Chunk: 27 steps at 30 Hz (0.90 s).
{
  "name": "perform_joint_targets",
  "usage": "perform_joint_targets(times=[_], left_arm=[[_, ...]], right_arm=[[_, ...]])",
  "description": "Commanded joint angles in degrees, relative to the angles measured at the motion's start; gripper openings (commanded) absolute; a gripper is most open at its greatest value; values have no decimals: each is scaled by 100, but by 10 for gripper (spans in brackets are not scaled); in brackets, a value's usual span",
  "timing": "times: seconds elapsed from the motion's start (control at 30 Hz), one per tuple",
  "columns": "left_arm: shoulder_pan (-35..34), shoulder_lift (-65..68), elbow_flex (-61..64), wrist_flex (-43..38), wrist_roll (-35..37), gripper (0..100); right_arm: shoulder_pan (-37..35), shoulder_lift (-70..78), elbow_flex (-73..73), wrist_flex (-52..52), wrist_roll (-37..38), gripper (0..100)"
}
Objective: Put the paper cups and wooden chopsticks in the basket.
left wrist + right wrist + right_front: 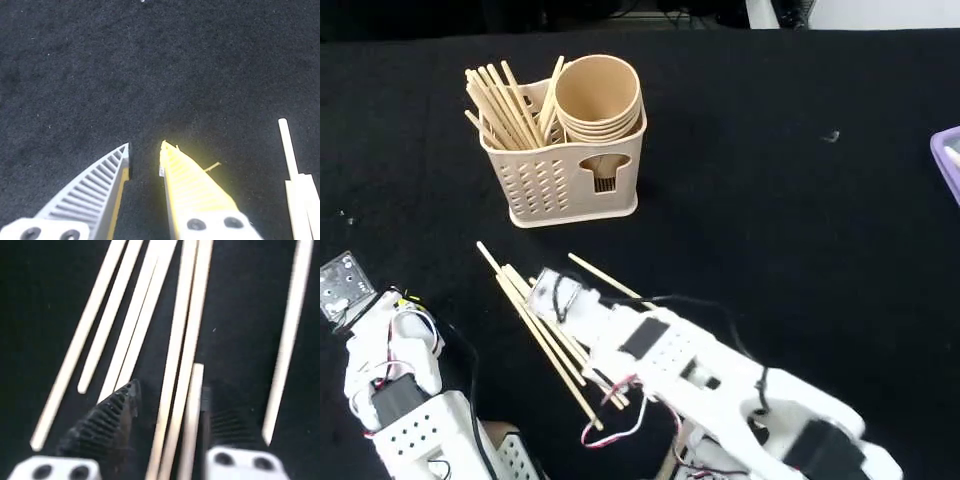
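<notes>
A beige perforated basket (565, 185) stands at the back left of the black cloth. It holds a stack of paper cups (600, 95) and a bundle of wooden chopsticks (505, 105). Several loose chopsticks (545, 335) lie fanned out in front of it. My right gripper (167, 390) is down over them and open, with a few chopsticks (182, 365) running between its dark fingers (117, 410). My left gripper (145, 146) hovers over bare cloth near the front left, slightly open with nothing in it. One chopstick end (288, 150) lies off to its side.
A purple object (948, 160) pokes in at the table's right edge. A small speck (832, 137) lies on the cloth at the back right. The right arm's body (720, 385) stretches across the front middle, and the left arm (400, 400) sits at the front left corner.
</notes>
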Motion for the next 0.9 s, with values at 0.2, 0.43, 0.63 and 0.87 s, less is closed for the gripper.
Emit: perform_joint_targets(times=[0.2, 0.43, 0.63, 0.87], left_arm=[[-84, -70, -215, -114, 53, 109], [-84, -70, -215, -114, 53, 109], [-84, -70, -215, -114, 53, 109], [-84, -70, -215, -123, 53, 109]], right_arm=[[97, 1182, -998, 721, 1371, 90], [404, 1033, -1648, 1020, 1380, 11], [1081, -22, -2536, 2048, 1415, 11], [1204, -1218, -2905, 2303, 1380, 11]])
